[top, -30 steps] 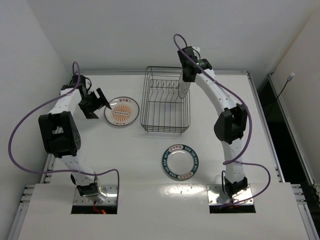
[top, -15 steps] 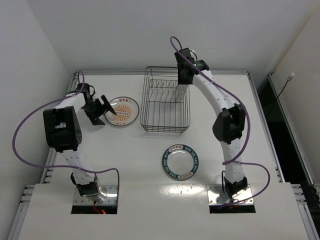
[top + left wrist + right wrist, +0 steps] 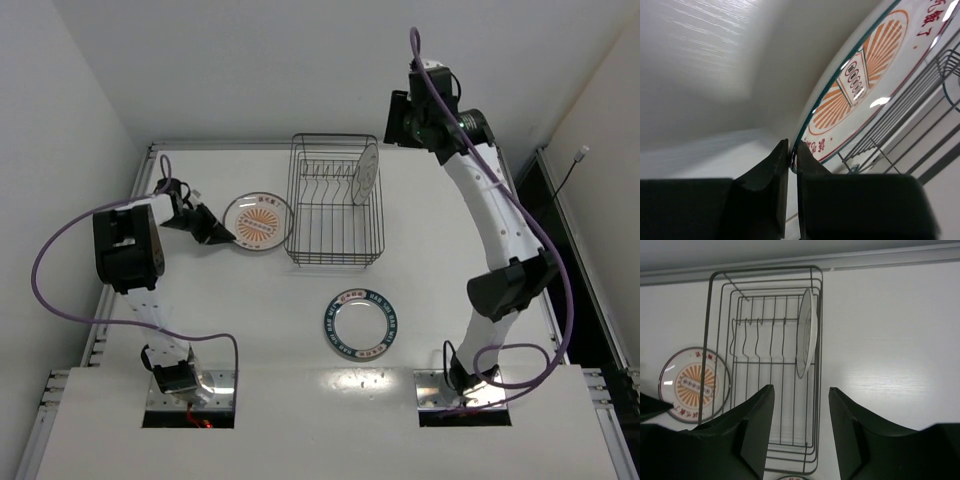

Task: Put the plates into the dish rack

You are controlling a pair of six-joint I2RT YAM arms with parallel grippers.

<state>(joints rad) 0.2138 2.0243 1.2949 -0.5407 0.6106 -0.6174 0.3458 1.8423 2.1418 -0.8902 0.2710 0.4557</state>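
Note:
The orange sunburst plate (image 3: 258,222) lies just left of the dish rack (image 3: 335,258), its right edge at the rack's wires. My left gripper (image 3: 215,235) is shut on this plate's left rim; in the left wrist view the fingers (image 3: 775,170) pinch the plate (image 3: 860,85). The plain white plate (image 3: 367,173) stands on edge in the rack's right end (image 3: 806,335). My right gripper (image 3: 801,388) hangs open and empty high above the rack (image 3: 707,340). The blue-rimmed plate (image 3: 359,322) lies flat in front of the rack.
The rack's upright prongs (image 3: 757,332) left of the white plate hold nothing. A raised table rim (image 3: 330,146) runs along the back, close behind the rack. White walls stand at the left and the back.
My left gripper closed on the orange plate's rim, and the plate shifted slightly towards the rack. My right gripper opened and rose away, leaving the white plate standing in the rack.

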